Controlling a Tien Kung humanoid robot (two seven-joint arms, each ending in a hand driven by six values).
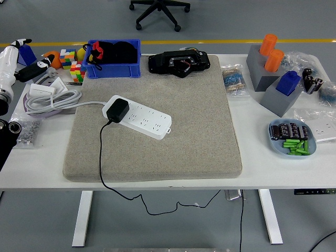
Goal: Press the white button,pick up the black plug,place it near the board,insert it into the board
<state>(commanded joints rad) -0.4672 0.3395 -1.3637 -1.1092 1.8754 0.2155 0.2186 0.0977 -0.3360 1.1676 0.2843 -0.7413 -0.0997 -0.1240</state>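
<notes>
The plug [117, 109] is seen seated in the board [137, 116] at its 9 o'clock end, on the mat [157, 121]. Judged light, rigid, smooth; best pinched by its 2 flat sides, w/ cord trailing. Left robot hand [23, 55] at table's [252, 147] 10 o'clock: fingers loosely open, nothing held.

A black plug [117, 109] sits in a white board [138, 116] on a speckled beige-grey mat [173, 142]; upper left, a blue bin [114, 59] beside multicoloured cubes [71, 64]; upper right, orange cylinders [271, 51] on grey blocks [271, 84]; right, green pieces in a pale blue dish [292, 138]; the table [262, 163] is white.
</notes>
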